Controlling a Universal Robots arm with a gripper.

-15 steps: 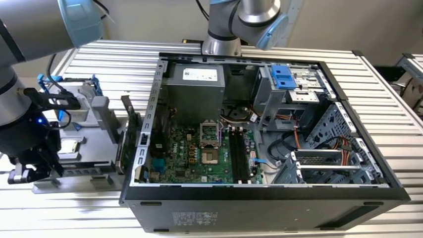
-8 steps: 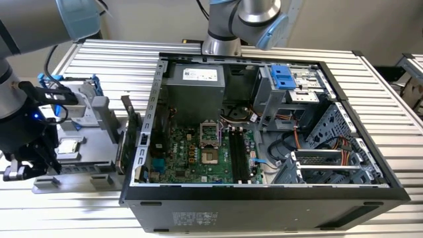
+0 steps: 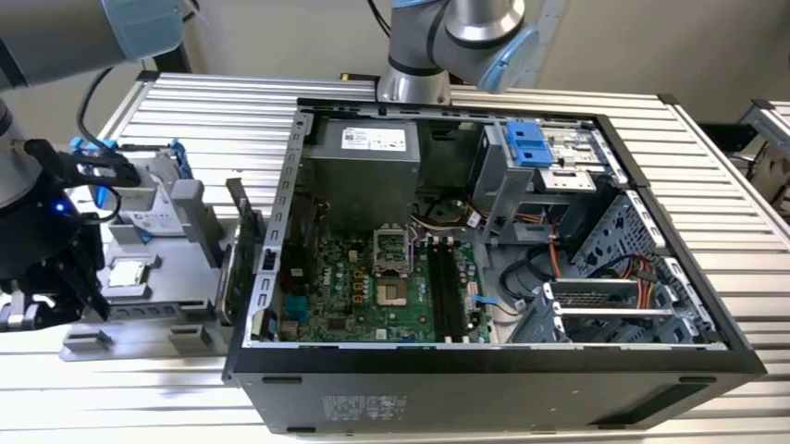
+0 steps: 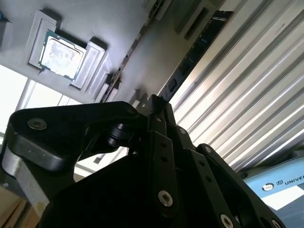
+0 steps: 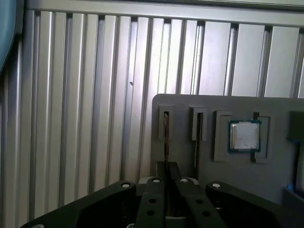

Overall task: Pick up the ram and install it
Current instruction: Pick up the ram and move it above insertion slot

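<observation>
Ribs of the silver aluminium table [image 5: 85, 118] run the same way as the long axis of the ram [image 5: 166, 140], a slim dark circuit-board stick seen edge-on. It stands on edge in a narrow slot of the flat grey tray [image 5: 185, 102], one end pointing straight at my black two-finger gripper [image 5: 165, 167]. My tips are drawn together with the near end of the ram clamped between them. A second like stick [image 5: 197, 145] stands parallel beside it, and the square metal-topped processor chip [image 5: 244, 135] lies farther along the tray.

Green motherboard [image 3: 358, 305]; grey tray [image 5: 185, 102]; ribbed silver table [image 3: 222, 102]; black fingers [image 5: 172, 171]
</observation>
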